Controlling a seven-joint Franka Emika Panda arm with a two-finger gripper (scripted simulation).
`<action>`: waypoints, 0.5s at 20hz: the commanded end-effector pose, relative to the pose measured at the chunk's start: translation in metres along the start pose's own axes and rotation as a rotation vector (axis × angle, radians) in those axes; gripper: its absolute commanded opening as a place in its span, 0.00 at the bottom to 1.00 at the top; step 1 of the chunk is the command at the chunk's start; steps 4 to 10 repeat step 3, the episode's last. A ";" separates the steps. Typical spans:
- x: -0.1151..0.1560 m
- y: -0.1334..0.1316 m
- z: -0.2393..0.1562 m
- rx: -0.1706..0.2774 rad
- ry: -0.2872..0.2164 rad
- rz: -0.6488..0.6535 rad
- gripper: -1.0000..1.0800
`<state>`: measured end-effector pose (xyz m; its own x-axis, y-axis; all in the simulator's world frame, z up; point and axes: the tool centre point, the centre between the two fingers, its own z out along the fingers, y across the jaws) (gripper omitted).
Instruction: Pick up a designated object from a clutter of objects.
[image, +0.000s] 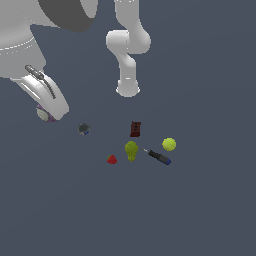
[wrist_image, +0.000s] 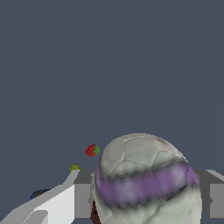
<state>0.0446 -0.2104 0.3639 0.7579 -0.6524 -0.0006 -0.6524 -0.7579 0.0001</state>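
Note:
The designated object, a white ball with a purple stripe (wrist_image: 144, 179), fills the wrist view between my two grey fingers (wrist_image: 61, 203). In the exterior view the same ball (image: 44, 114) peeks out under the white hand at that view's left. My gripper (image: 47, 114) is shut on it, well apart from the clutter of objects (image: 135, 147). The hand hides most of the ball in the exterior view.
In the clutter lie a dark grey lump (image: 84, 129), a red-brown box (image: 135, 129), a pear-like fruit (image: 131, 150), a strawberry (image: 112, 159), a black-and-blue screwdriver (image: 159, 157) and a yellow-green ball (image: 169, 144). The arm's base (image: 128, 87) stands behind them.

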 end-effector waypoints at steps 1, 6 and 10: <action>0.000 -0.001 0.000 0.000 0.000 -0.001 0.00; 0.000 -0.002 0.001 0.000 0.000 -0.001 0.00; 0.000 -0.002 0.001 0.000 0.000 -0.001 0.00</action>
